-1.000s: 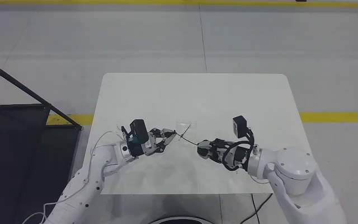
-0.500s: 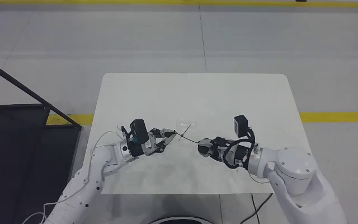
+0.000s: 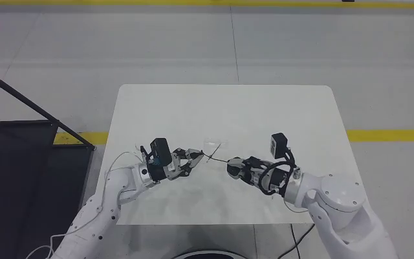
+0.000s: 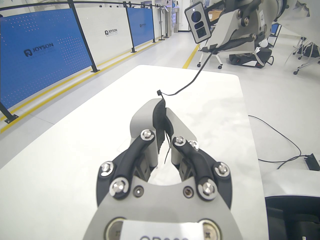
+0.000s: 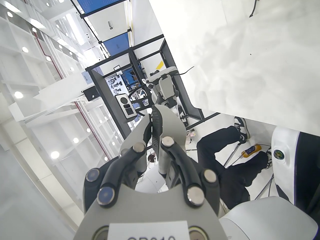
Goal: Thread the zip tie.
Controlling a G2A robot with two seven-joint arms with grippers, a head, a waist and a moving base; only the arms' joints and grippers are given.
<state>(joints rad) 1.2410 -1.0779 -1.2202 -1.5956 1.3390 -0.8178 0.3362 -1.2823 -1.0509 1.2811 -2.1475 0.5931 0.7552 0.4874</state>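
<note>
Holding, left side: the left gripper [image 4: 162,106], silver-grey metal with black ribbed pads, is clenched on the thin black plastic zip tie [image 4: 186,84] at the lower centre of the left wrist view.
Holding, right side: the right gripper [image 4: 209,49], at the upper right of that same view, is pinched tight on the strap's far end.
Top view: the zip tie [image 3: 217,160] reads as a fine dark line strung between the left gripper [image 3: 199,155] and the right gripper [image 3: 231,168], at the lower centre of the frame over the white rectangular table [image 3: 291,110]. Whether it touches the tabletop cannot be told.
Left wrist detail: the tie's small square head [image 4: 158,92] stands just past the left fingertips. From beside it the strap curves up to the right, and a thin black tail hangs down between the fingers.
Right wrist detail: the right gripper [image 5: 153,117] has its pads pressed together at frame centre. The left gripper [image 5: 163,86] sits farther off just beyond them, with a short black piece of the zip tie [image 5: 186,71] jutting out beside it.
Table item: a small clear item [image 3: 215,140] lies on the table just above the tie in the top view, apart from both grippers.
</note>
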